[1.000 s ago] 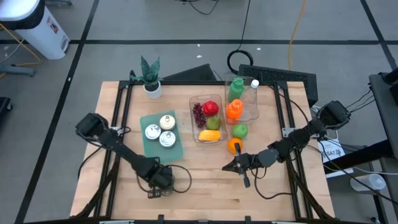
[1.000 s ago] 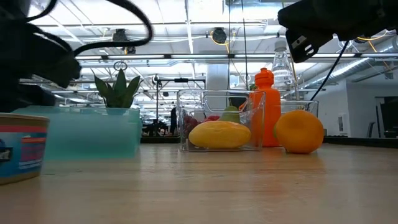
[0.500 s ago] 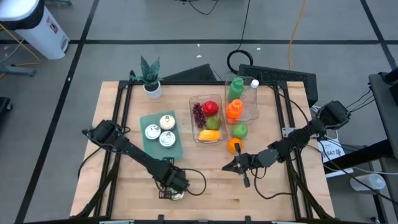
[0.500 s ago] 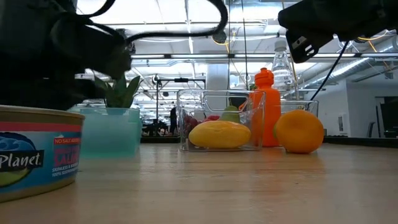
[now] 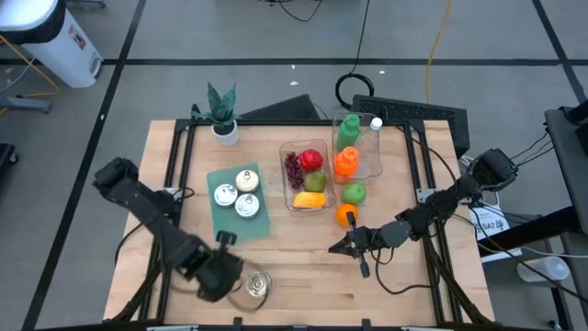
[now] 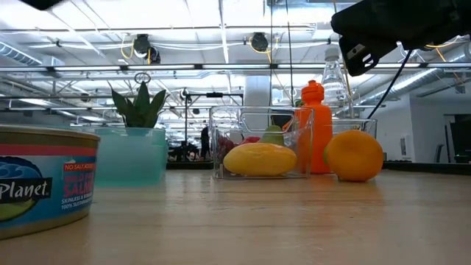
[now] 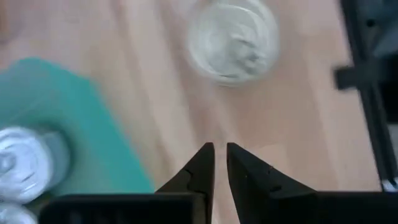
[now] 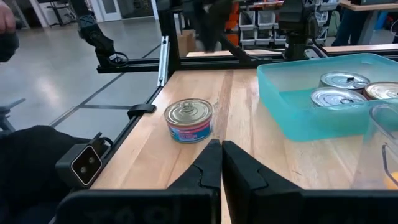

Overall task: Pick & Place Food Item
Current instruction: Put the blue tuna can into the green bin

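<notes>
- The task's thing, a salmon can (image 5: 255, 286), stands upright on the bare wood at the near edge of the table (image 5: 303, 267), well apart from the teal tray (image 5: 260, 223) that holds three like cans (image 5: 237, 192).
- The left gripper (image 5: 219, 272) sits just left of that can, its jaws nearly closed and holding nothing; the left wrist view shows the can's lid (image 7: 233, 40) ahead of the nearly shut fingertips (image 7: 207, 163), with clear wood between.
- The right gripper (image 5: 344, 246) waits near the orange (image 5: 345, 216), jaws closed and empty too.
- My reading: the can has been pushed to the right and the step in hand is going back to it.
- To do it well, the left arm should come down from above, since a sideways sweep could nudge the can toward the near table edge.
- A nearly shut gripper makes a slim profile, too narrow to go round the can.
- If another can is wanted next, the jaws need to spread wide before descending over the tray, so as not to knock neighbouring lids.
</notes>
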